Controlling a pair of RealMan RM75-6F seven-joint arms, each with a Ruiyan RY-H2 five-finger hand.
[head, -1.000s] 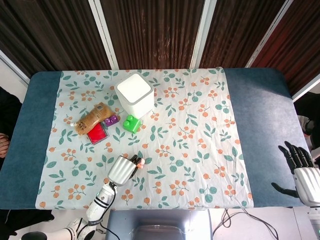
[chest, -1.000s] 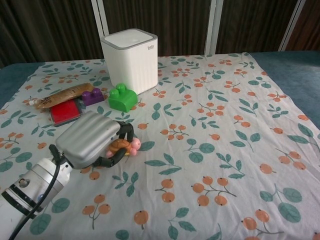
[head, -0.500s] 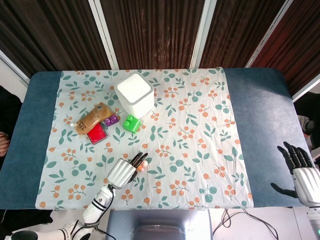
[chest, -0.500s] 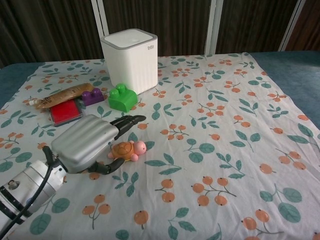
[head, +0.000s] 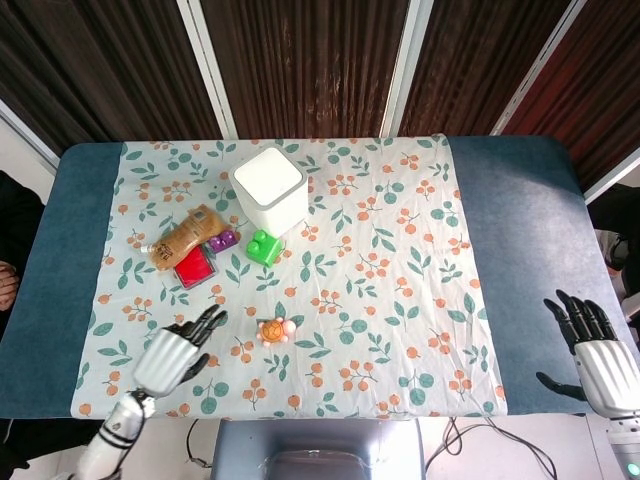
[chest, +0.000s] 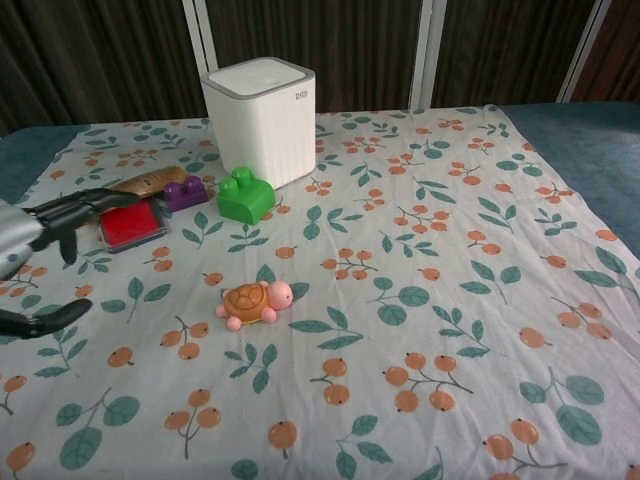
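A small orange turtle toy (head: 274, 330) (chest: 255, 301) with a pink head lies alone on the floral cloth, near the front middle. My left hand (head: 172, 354) (chest: 40, 240) hovers to the left of it, fingers spread and holding nothing, a clear gap away from the turtle. My right hand (head: 592, 349) stays far off at the table's right front corner, over the blue cover, fingers apart and empty. It does not show in the chest view.
A white box (head: 269, 189) (chest: 260, 119) stands at the back. In front of it sit a green brick (head: 263, 246) (chest: 244, 195), a purple brick (head: 222, 241), a red block (head: 194, 266) and a brown packet (head: 186, 236). The floral cloth (head: 400, 300) covers the blue table (head: 530, 230).
My left hand let go of the turtle, which now lies on the cloth. The hand then drew back to the left and toward the front edge. The right hand barely shifted.
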